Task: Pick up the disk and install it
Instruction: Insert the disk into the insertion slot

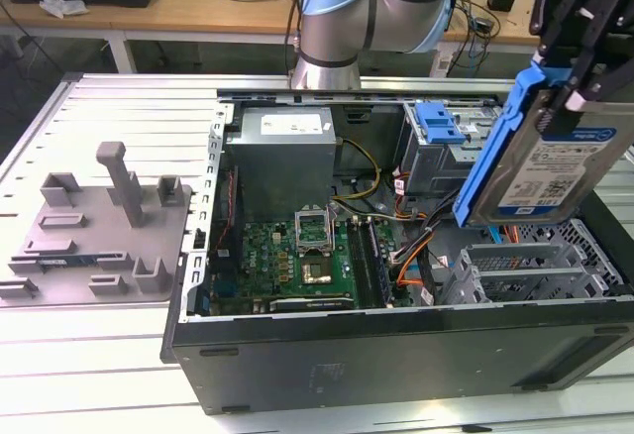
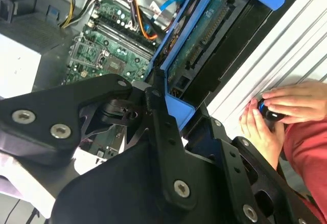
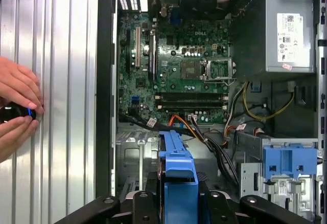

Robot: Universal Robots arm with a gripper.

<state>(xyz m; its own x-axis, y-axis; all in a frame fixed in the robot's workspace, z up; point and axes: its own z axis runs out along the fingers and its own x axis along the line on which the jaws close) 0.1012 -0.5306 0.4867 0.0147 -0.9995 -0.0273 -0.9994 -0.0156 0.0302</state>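
The disk, a silver drive with a white-and-blue label in a bright blue bracket, hangs tilted on edge above the open computer case, over its end at the exterior view's right. My gripper is shut on the disk's upper part. In the second wrist view the black fingers clamp the blue frame, and the disk shows its circuit-board underside. In the first wrist view the disk appears edge-on between the fingers, above the metal drive cage.
Inside the case lie the motherboard, cables, a grey power supply box and a small blue latch. A person's hands hold a small black device on the ribbed table beside the case. A grey fixture plate lies at the exterior view's left.
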